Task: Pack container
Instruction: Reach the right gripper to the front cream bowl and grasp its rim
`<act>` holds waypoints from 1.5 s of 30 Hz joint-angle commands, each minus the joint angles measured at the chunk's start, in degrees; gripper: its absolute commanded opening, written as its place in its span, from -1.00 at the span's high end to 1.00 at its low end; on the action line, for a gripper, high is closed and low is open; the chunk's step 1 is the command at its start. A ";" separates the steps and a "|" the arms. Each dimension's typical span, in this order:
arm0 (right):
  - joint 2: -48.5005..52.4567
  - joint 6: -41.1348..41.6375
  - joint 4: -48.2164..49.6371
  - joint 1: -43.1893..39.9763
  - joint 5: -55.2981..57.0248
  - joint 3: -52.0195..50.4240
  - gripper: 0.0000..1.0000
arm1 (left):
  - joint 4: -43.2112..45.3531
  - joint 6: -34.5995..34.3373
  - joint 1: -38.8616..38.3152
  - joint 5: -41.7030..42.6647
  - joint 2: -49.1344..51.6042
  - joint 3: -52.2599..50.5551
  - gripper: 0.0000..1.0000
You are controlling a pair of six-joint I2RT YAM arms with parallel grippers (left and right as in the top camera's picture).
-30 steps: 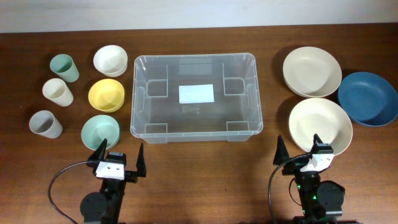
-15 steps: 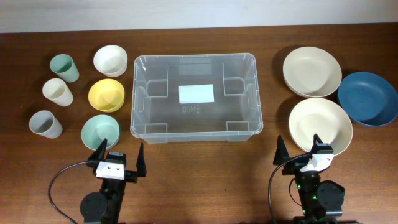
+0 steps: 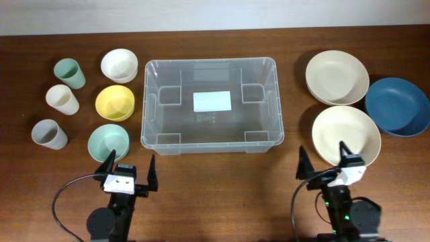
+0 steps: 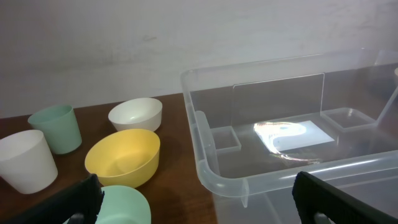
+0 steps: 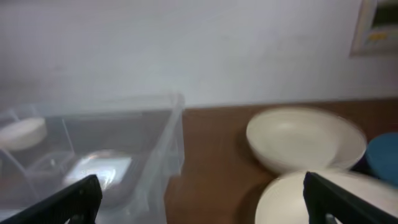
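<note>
Container (image 3: 208,62) sits centre of tabletop (image 3: 215,195), upright, empty. Judged light, stiff, slick clear plastic; hold by the rim. Bowls (image 3: 115,102) and cups (image 3: 62,99) just left of it, plates (image 3: 336,77) to its right. Left fingers (image 3: 107,165) and right fingers (image 3: 302,165) short of its near wall, both spread, gripping nothing

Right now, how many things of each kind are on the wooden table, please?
Small plastic cups: 3, green, cream, grey
Small round bowls: 3, white, yellow, mint
Wide shallow bowls: 3, two cream, one blue
Clear plastic rectangular container: 1
Total: 10
</note>
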 commanded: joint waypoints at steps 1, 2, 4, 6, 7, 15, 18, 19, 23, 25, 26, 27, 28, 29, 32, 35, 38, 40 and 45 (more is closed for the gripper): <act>5.14 0.13 -6.95 0.50 3.93 13.64 -0.98 | -0.28 0.92 0.28 0.00 -0.28 -0.13 -0.99; 7.61 0.15 -10.47 0.52 4.98 17.49 -0.98 | -0.28 0.92 0.28 0.00 -0.28 -0.13 -0.99; 14.34 0.13 -20.06 0.52 6.58 27.04 -0.98 | -0.31 0.92 0.28 0.00 -0.28 -0.13 -0.99; 20.55 0.13 -28.39 0.52 5.49 35.43 -0.98 | -0.28 0.92 0.28 0.00 -0.28 -0.13 -0.99; 24.15 0.13 -33.07 0.52 3.65 40.09 -0.98 | -0.28 0.92 0.28 0.00 -0.28 -0.13 -0.99; 42.03 16.76 -51.98 0.26 17.53 54.58 -0.98 | -0.31 0.92 0.28 0.00 -0.28 -0.13 -0.99; 44.26 33.90 -58.75 -2.34 31.52 54.55 -0.98 | -0.28 0.92 0.28 0.00 -0.28 -0.13 -0.99; 44.72 37.51 -60.24 -3.65 33.33 54.55 -0.98 | -0.28 0.92 0.28 0.00 -0.28 -0.13 -0.99; 46.66 40.72 -61.61 -9.33 30.62 54.42 -0.98 | -0.28 0.92 0.28 0.00 -0.28 -0.13 -0.99; 48.13 40.52 -63.25 -11.02 29.20 54.42 -0.98 | -0.28 0.92 0.28 0.00 -0.28 -0.13 -0.99; 49.09 39.91 -64.08 -11.69 29.20 54.18 -0.98 | -0.28 0.92 0.28 0.00 -0.28 -0.13 -0.99; 50.18 39.34 -64.63 -12.33 29.22 53.75 -0.98 | -0.28 0.92 0.28 0.00 -0.28 -0.13 -0.99; 51.30 39.41 -64.96 -12.94 29.20 53.22 -0.98 | -0.28 0.92 0.28 0.00 -0.28 -0.13 -0.99; 52.76 39.45 -64.92 -13.62 29.14 52.50 -0.98 | -0.28 0.92 0.28 0.00 -0.28 -0.13 -0.99; 56.70 39.45 -63.21 -14.95 27.96 50.62 -0.98 | -0.28 0.92 0.28 0.00 -0.28 -0.13 -0.99; 61.22 39.45 -60.67 -16.46 24.02 49.27 -0.98 | -0.28 0.92 0.28 0.00 -0.28 -0.13 -0.99; 65.26 39.45 -58.64 -18.56 20.79 49.00 -0.98 | -0.28 0.92 0.28 0.00 -0.28 -0.13 -0.99; 67.65 39.43 -57.92 -20.70 19.74 49.00 -0.98 | -0.31 0.92 0.28 0.00 -0.28 -0.13 -0.99; 73.53 31.95 -53.68 -28.13 14.29 48.74 -0.98 | -0.28 0.92 0.28 0.00 -0.28 -0.13 -0.99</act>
